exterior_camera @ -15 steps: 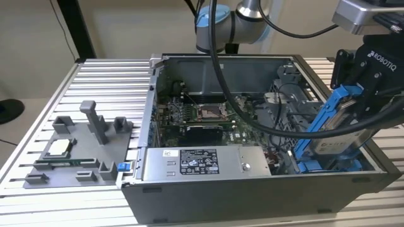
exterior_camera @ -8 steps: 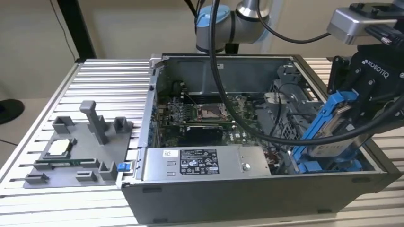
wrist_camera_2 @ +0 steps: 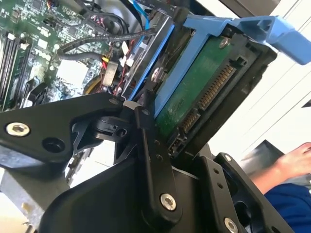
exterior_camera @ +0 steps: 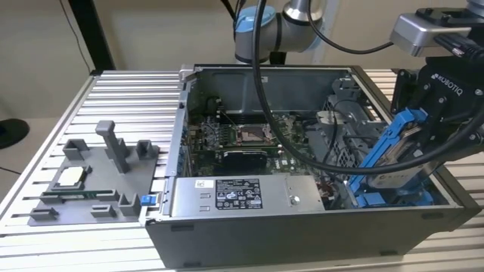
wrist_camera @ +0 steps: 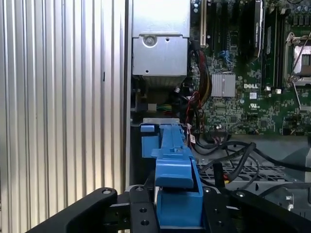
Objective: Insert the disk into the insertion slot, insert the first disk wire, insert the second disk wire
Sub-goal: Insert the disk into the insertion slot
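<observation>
Your gripper [exterior_camera: 414,133] has its fingers [wrist_camera_2: 151,155] squeezed tight on the disk [exterior_camera: 391,170], one finger on each flat side. The disk's blue frame pokes out past them. In the exterior view the disk hangs tilted, not flat. Its low end is down by the blue rails of the insertion slot [exterior_camera: 397,199], and its top end is up in the fingers. The slot sits in the near corner of the open computer case [exterior_camera: 302,241], on the exterior view's right. I think the disk is held by its top end so the low end is free to find the rails, and tilted so it can slide down along them. It is not all the way in, since most of it stands above the slot. In the second wrist view you can see the disk's green board [wrist_camera_2: 204,92] and its row of plug pins close to the fingers. That end seems kept outward so the wires can reach it. In the first wrist view the blue frame [wrist_camera: 175,165] runs straight out from between the fingers, pointing at the slot [wrist_camera: 147,144], with loose black wires [wrist_camera: 233,150] just beside it. The case stands on the ribbed bench [exterior_camera: 128,96], and the grey fixture tray [exterior_camera: 90,192] sits well apart from the disk. A person's hand [wrist_camera_2: 291,160] rests near the case.
</observation>
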{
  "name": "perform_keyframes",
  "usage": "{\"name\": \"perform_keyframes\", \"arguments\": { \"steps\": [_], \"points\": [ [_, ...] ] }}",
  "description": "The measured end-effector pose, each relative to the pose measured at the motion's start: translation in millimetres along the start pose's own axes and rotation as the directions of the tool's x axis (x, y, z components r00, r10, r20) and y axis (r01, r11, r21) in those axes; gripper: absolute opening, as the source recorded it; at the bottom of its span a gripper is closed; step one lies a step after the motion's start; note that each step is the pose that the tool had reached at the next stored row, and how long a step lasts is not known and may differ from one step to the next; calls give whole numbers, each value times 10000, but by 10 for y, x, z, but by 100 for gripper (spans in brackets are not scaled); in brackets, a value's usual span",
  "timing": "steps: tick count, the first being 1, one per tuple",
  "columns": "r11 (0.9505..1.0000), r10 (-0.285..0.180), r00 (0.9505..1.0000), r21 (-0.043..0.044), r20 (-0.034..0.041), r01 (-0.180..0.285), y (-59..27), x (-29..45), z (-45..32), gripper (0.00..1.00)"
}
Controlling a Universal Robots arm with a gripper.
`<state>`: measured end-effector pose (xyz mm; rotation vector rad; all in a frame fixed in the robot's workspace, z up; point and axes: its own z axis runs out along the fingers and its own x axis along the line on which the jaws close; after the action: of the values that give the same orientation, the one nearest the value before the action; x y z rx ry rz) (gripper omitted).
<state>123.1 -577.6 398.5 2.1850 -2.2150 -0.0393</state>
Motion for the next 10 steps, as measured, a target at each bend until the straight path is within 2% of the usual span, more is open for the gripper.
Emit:
{"name": "perform_keyframes", "arguments": {
  "steps": [5,10],
  "points": [
    [10000,0,10000,0,46,0,3,4,-63,0],
    [10000,-1,10000,1,27,1,4,4,-112,0]
  ]
}}
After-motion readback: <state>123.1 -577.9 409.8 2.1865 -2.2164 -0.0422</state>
